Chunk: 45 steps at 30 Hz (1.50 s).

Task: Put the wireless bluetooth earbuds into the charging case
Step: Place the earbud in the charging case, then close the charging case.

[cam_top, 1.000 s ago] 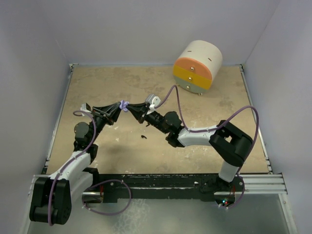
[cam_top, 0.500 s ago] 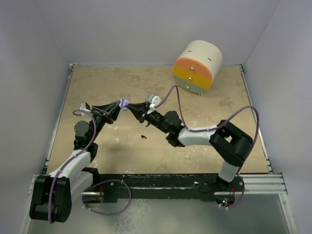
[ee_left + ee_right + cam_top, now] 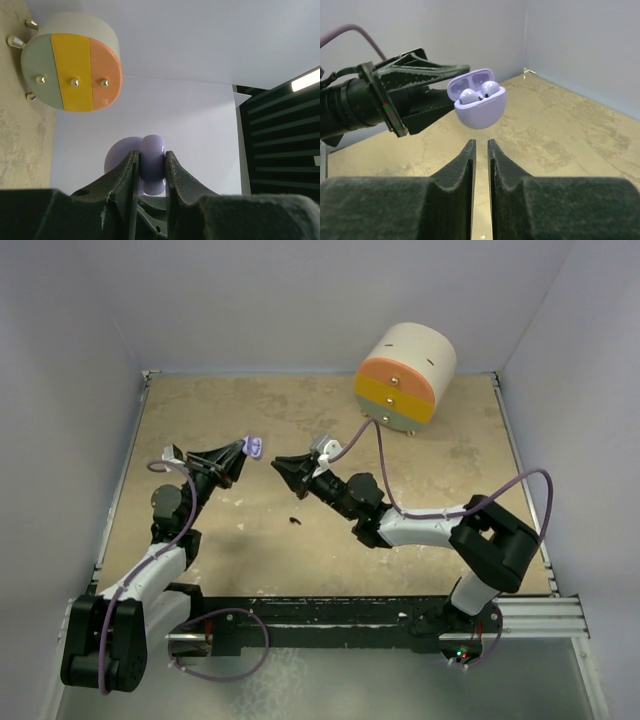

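From the top, my right fingers (image 3: 280,466) have backed away from the charging case (image 3: 253,447), which my left fingers (image 3: 234,454) hold up over the table (image 3: 450,460). My left wrist sees those fingers squeezing the case, but its inside is hidden. My right wrist sees two lavender earbuds (image 3: 469,95) sitting inside, so that part looks done, and my right fingers are nearly closed and empty.

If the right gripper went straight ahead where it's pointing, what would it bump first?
Probably the open lavender charging case, held in the air by the left gripper. It sits slightly above the line of the right gripper, so that gripper might pass just under it.
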Motion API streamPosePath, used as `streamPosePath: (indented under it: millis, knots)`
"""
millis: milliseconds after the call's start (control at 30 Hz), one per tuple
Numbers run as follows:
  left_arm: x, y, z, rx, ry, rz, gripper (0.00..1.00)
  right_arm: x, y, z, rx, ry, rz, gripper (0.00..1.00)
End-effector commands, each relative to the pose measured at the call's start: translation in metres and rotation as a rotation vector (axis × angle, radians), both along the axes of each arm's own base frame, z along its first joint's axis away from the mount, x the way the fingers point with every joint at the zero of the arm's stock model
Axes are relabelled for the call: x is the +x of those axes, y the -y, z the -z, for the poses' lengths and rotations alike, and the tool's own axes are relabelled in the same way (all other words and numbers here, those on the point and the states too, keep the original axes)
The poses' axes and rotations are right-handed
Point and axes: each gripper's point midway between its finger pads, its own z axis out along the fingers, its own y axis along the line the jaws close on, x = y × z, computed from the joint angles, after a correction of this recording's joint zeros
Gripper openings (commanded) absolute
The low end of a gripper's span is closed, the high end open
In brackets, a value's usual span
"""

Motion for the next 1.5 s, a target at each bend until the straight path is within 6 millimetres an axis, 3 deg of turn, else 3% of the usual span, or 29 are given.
streamPosePath:
  millis: [0,100,133,367,467,600,733,867,1133,1333,1467]
  knots:
    - [-0.002,0.000,-0.028,0.011,0.109,-0.006,0.00,0.021,0.021,-0.030,0.065,-0.073,0.161,0.22]
    - [0.000,-0.001,-0.020,0.017,0.089,-0.014,0.00,0.035,0.025,-0.021,0.016,-0.141,0.242,0.52]
    - [0.001,-0.002,-0.019,0.012,0.084,-0.023,0.00,0.041,0.029,-0.007,-0.027,-0.179,0.287,0.58]
    - [0.019,-0.008,-0.024,0.020,0.037,-0.086,0.00,0.042,0.015,0.036,-0.169,-0.230,0.371,0.84]
    - [0.026,-0.008,-0.023,0.039,0.006,-0.113,0.00,0.045,0.009,0.054,-0.225,-0.222,0.421,0.99]
    - [0.033,0.004,-0.020,0.060,-0.019,-0.100,0.00,0.048,0.002,0.057,-0.222,-0.176,0.458,1.00]
    - [0.034,0.014,-0.010,0.067,-0.040,-0.081,0.00,0.051,-0.002,0.043,-0.159,-0.144,0.465,1.00]
    - [0.030,0.017,0.008,0.077,-0.075,-0.081,0.00,0.052,-0.010,0.030,-0.127,-0.105,0.440,1.00]
    - [0.018,0.016,0.028,0.085,-0.108,-0.075,0.00,0.065,-0.009,0.020,-0.097,-0.074,0.466,1.00]
    - [0.011,0.015,0.039,0.096,-0.130,-0.072,0.00,0.080,0.005,0.020,-0.093,-0.091,0.549,1.00]
    - [0.007,0.016,0.046,0.101,-0.143,-0.065,0.00,0.094,0.029,0.025,-0.100,-0.126,0.669,1.00]
